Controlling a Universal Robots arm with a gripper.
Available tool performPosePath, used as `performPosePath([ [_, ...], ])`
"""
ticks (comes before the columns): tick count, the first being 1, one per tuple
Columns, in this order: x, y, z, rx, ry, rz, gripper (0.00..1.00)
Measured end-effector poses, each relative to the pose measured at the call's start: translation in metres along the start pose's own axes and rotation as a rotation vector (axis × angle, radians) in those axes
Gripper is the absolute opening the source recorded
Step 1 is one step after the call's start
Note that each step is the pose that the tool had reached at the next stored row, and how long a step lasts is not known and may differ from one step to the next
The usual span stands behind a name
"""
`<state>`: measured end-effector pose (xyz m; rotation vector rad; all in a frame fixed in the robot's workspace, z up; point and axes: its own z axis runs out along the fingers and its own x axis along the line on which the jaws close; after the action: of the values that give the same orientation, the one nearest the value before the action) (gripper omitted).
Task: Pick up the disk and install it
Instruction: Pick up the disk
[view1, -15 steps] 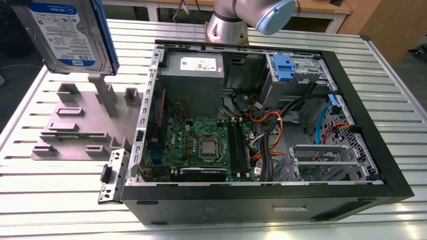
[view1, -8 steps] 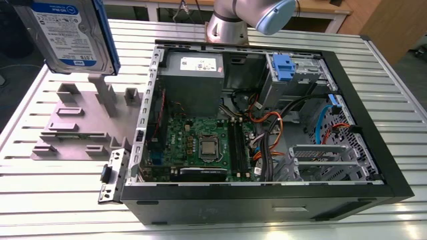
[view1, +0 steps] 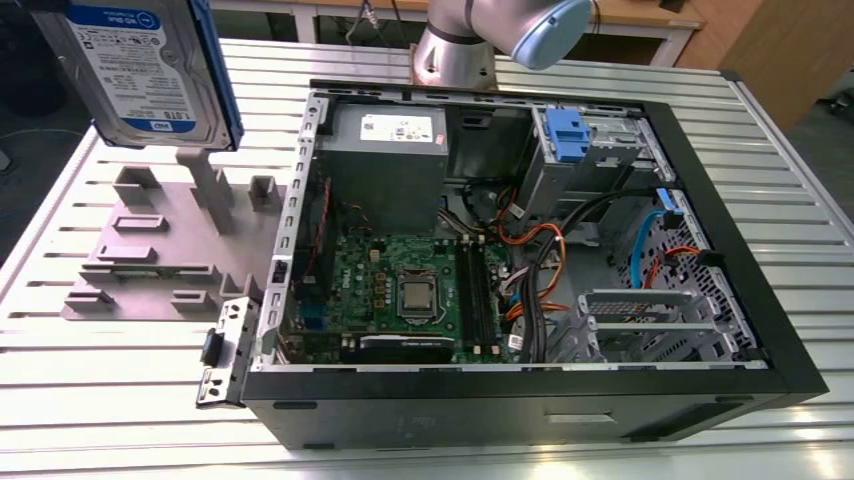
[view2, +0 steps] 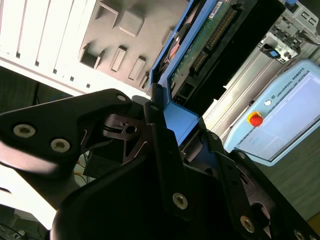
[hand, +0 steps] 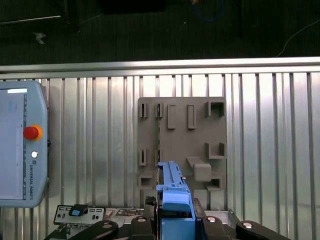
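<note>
The exterior view's top edge cuts off part of the disk (view1: 140, 75).

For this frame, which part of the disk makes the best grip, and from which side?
Its blue carrier frame at the top end, from above. The disk hangs upright over the grey fixture, so its thin width fits the gripper, which is shut on it.
</note>
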<state>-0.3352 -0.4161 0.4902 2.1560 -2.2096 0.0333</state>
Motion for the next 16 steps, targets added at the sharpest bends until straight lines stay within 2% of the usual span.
performPosePath([
  [16, -0.0001, -0.0046, -0.0001, 0.0000, 0.0000, 0.000, 0.36],
])
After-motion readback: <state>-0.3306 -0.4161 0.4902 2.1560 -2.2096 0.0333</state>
